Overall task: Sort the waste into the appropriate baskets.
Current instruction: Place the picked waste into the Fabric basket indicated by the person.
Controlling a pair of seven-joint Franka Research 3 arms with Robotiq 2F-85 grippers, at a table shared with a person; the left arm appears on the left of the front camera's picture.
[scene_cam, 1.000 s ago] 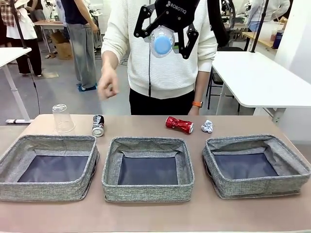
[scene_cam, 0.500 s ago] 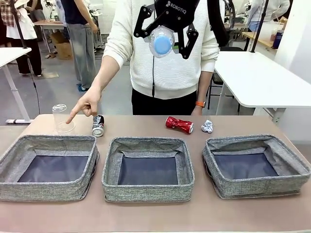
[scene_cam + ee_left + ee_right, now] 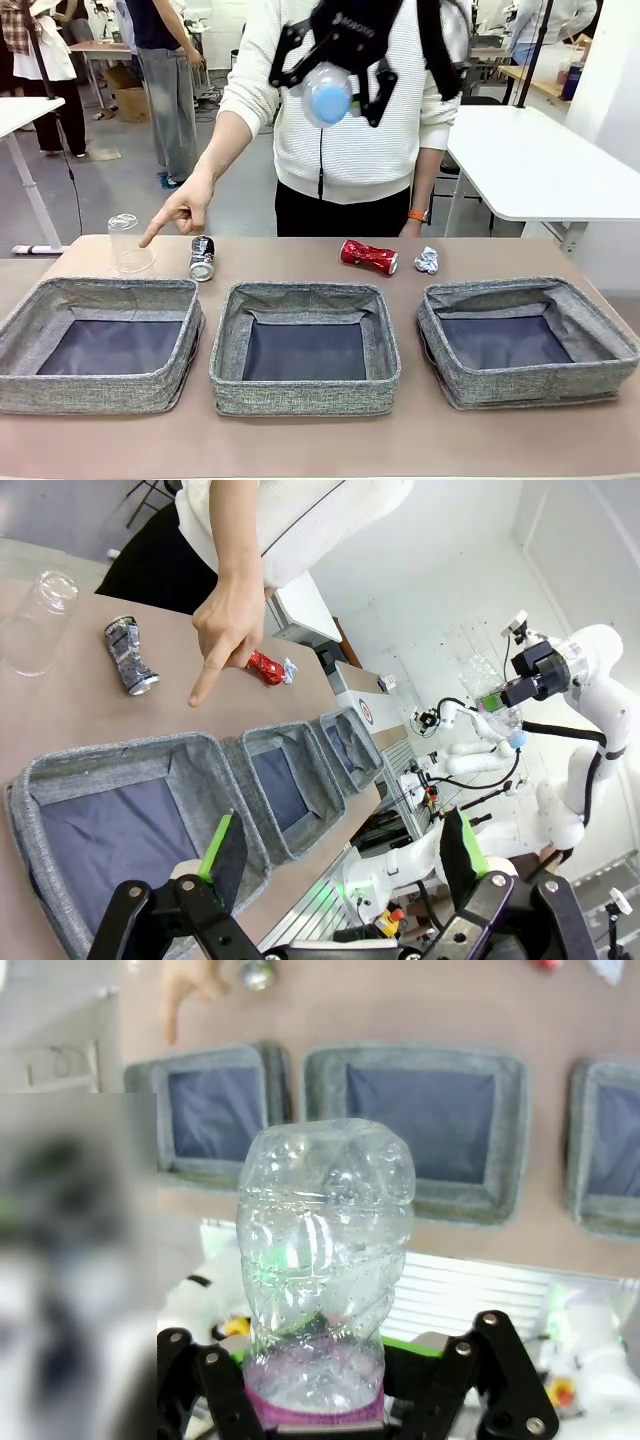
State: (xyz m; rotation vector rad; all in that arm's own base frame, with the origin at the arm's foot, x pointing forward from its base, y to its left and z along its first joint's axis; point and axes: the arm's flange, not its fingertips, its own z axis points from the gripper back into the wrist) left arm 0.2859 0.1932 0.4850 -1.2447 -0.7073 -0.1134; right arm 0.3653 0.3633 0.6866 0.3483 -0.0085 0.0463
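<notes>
Bottle [image 3: 328,95] held high above and beyond the middle basket [image 3: 305,292], pinched near its pink label between the fingers of the right gripper [image 3: 330,92]; in the right wrist view the bottle [image 3: 325,1260] hangs over the row of baskets, its rounded end in line with the middle basket [image 3: 420,1065]. Over the last second the person's hand [image 3: 185,212] has come down from mid-air and now points at the cup [image 3: 128,245], which stands upside down on the counter [image 3: 300,440] beyond and left of the middle basket. The gripper and bottle have shifted slightly and now show motion blur. The pointing probably marks the cup as a piece to sort, though the bottle has not yet been dropped in any basket. The left gripper [image 3: 340,830] hovers with fingers spread wide and nothing between them. The dark can [image 3: 202,258] lies just beyond the middle basket's left corner; the red can [image 3: 368,256] and paper ball [image 3: 427,261] lie beyond its right corner. All three baskets appear unfilled.

Hard to make out: whether the fingertip touches the cup; where exactly the fingers meet the bottle, cut off at the lower edge of the right wrist view; the blurred left part of that view
</notes>
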